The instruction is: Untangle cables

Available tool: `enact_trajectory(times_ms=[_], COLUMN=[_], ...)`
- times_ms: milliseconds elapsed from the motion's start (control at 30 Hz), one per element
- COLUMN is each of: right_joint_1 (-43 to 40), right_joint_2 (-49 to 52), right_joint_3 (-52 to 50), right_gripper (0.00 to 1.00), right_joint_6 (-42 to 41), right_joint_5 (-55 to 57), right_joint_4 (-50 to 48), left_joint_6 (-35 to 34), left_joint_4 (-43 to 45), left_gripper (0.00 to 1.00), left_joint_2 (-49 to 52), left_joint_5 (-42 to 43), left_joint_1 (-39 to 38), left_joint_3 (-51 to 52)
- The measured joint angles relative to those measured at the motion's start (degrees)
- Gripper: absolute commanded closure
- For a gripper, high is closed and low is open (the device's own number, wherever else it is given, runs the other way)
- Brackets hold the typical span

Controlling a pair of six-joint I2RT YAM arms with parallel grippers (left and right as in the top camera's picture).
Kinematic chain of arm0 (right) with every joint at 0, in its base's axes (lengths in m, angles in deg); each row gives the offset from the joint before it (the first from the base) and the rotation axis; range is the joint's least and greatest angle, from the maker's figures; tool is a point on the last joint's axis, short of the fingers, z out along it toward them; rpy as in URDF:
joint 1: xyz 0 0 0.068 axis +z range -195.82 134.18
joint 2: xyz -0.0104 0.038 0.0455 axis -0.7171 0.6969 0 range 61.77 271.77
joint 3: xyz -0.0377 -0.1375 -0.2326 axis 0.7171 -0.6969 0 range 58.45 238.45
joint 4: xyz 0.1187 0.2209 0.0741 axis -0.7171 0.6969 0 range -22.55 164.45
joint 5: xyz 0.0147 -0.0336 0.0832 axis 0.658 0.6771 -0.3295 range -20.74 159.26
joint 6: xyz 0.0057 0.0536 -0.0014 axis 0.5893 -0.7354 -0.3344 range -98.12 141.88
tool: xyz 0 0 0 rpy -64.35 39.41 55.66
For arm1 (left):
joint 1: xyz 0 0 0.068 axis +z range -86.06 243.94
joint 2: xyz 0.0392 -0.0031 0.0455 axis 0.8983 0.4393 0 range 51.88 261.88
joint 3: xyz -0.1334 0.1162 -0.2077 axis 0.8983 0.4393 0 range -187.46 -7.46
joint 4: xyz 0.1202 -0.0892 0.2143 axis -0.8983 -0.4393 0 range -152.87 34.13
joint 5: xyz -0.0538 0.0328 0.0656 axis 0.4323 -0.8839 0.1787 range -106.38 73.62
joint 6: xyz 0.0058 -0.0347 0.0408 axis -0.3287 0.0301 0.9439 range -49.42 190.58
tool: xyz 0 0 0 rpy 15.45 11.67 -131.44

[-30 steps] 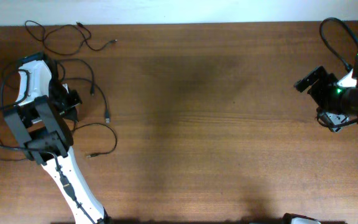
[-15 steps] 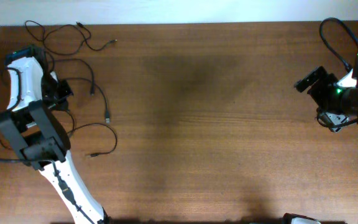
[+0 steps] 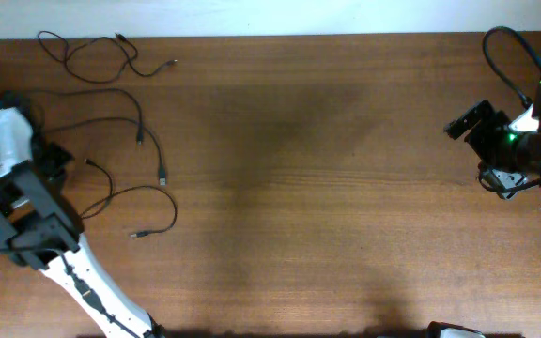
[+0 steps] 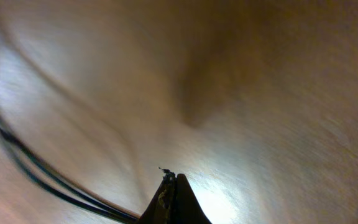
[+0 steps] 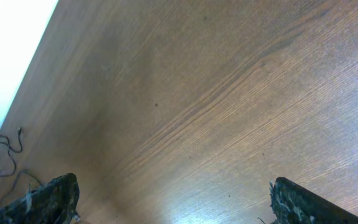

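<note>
- Three thin black cables [image 3: 162,171] are spread in loose open curves on the far left part of the desk [image 3: 327,207].
- One cable is laid close to the far edge. The other two are seen nearer, with their small plug ends turned to the right and to the near side.
- The left tool [image 3: 56,158] is found at the left edge of the desk, just beside the cables, and its fingers are pressed together.
- In the left wrist view, dark strands are seen running toward the base of the closed fingers. The view is blurred, so it cannot be told whether a strand is pinched.
- The right tool [image 5: 171,190] is held at the right edge of the desk, well apart from the cables. Its fingers are spread wide, and only bare wood is seen between them.
</note>
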Motion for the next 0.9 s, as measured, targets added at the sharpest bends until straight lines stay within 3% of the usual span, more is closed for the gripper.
enact_trajectory(times_ms=[533,633,900], right_joint_1=[0.00,0.00,0.00], right_joint_2=[4.72,4.74,4.76], right_joint_3=[0.00,0.00,0.00], right_gripper=[0.01,0.01,0.01], right_joint_6=[0.02,0.02,0.02], right_joint_5=[0.00,0.00,0.00], right_joint_4=[-0.85,-1.29,-1.31], left_joint_6=[-2.99,-4.50,-3.98], left_joint_4=[2.62,4.28,22.10], left_gripper=[1.00,1.00,1.00], left_joint_2=[-12.52,-12.59,-12.55], left_joint_5=[-2.29,-4.55,-7.13], left_joint_1=[14.40,17.03,18.75], left_joint_3=[-1.49,3.19,21.92])
